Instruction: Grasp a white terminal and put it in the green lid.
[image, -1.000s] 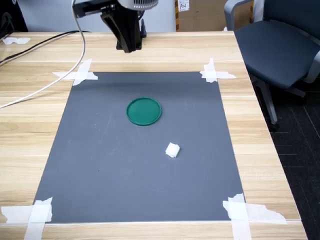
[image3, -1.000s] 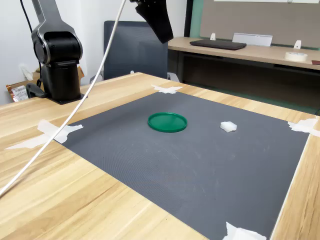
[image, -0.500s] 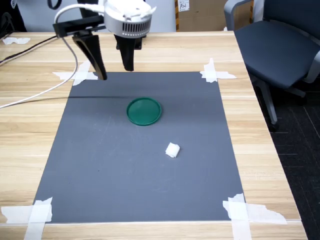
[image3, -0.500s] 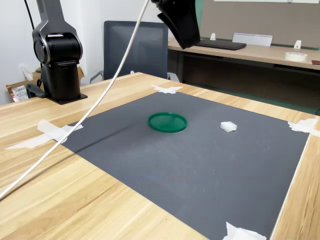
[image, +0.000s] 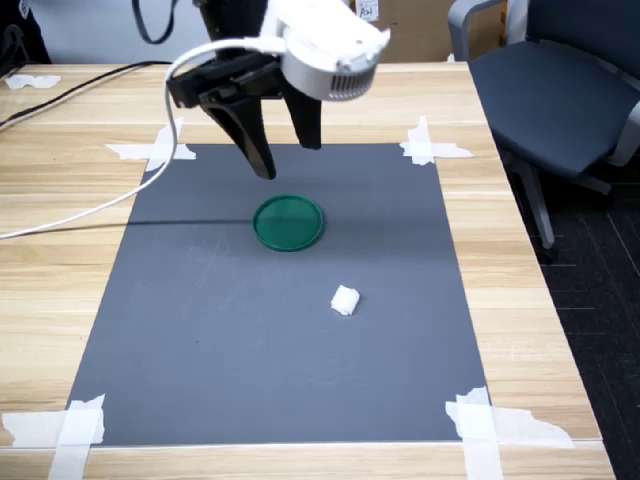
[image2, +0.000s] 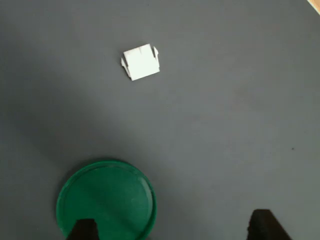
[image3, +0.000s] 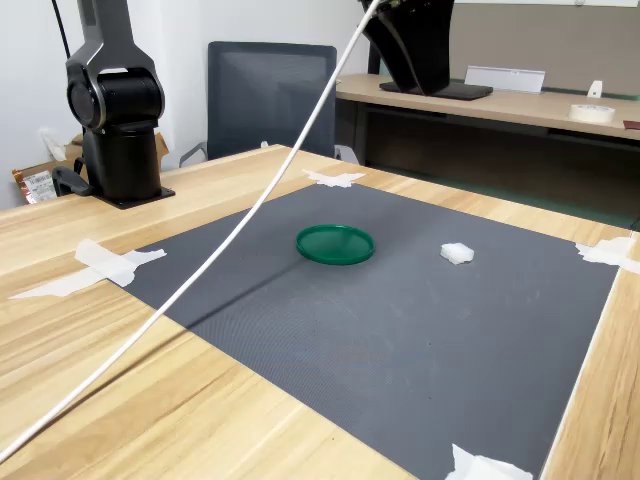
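The hand (image: 285, 160) was seen above the grey mat (image: 200, 340), its two dark fingers (image: 250, 140) spread wide apart and nothing held between them. In the first exterior view it was placed just at 12 o'clock of the lid (image: 288, 222), over the mat's far edge. The lid was laid flat on the mat, and the terminal (image: 345, 300) was found at about 5 o'clock of it, near but apart. In the wrist view both fingertips (image2: 85, 231) were shown at the frame's edge, one overlapping the lid (image2: 106, 199), with the terminal (image2: 141, 62) well beyond on bare mat. In the second exterior view the lid (image3: 335, 243) and the terminal (image3: 457, 253) were seen side by side, the terminal at 3 o'clock. The mat was fixed to the tabletop (image: 60, 200) with tape (image: 160, 150) at its corners. A white cable (image3: 230, 240) was hung across the mat.
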